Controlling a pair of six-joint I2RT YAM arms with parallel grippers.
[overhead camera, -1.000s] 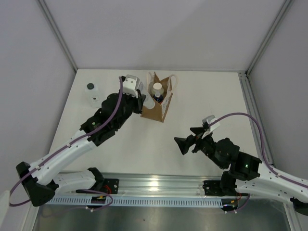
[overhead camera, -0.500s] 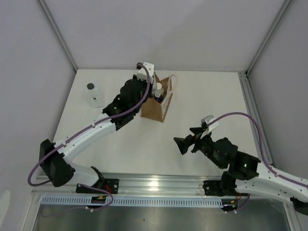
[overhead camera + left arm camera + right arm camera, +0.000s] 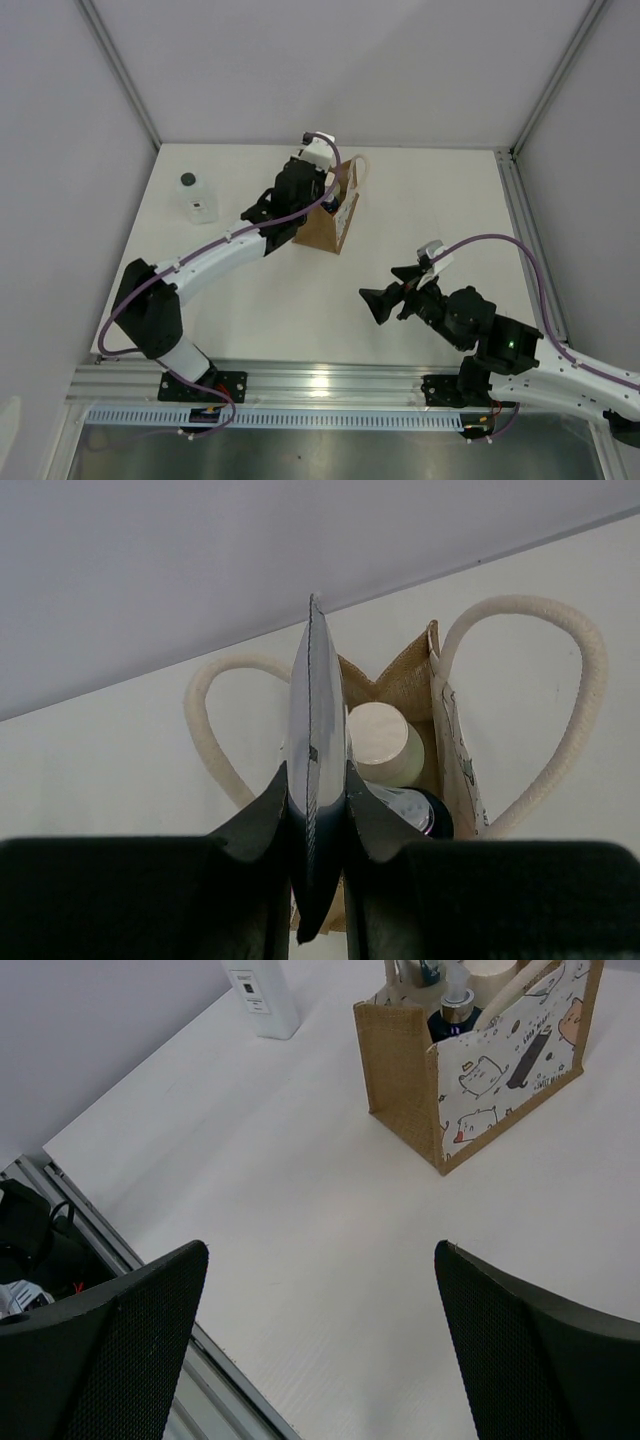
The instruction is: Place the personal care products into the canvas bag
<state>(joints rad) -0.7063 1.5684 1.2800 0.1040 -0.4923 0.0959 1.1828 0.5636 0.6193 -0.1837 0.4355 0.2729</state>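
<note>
- Pinching a thin flat item (image 3: 312,710), seen edge-on and of unclear kind, the left gripper (image 3: 315,780) hangs over the open mouth of the canvas bag (image 3: 400,680).
- The item's long axis runs along the fingers, toward that mouth; the cream-white bottle (image 3: 385,742) and a dark bottle (image 3: 425,815) sit inside.
- The clear bottle (image 3: 199,203) stands upright on the table (image 3: 420,200), well left of the bag, nearer the left arm.
- The right gripper (image 3: 320,1270), spread wide and empty, hovers well apart.

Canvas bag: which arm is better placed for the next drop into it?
Left. The left hand is shut on a thin pale item above the open canvas bag, where a cream bottle and a dark bottle sit. The right hand is open, empty, and well away from the bag.
</note>
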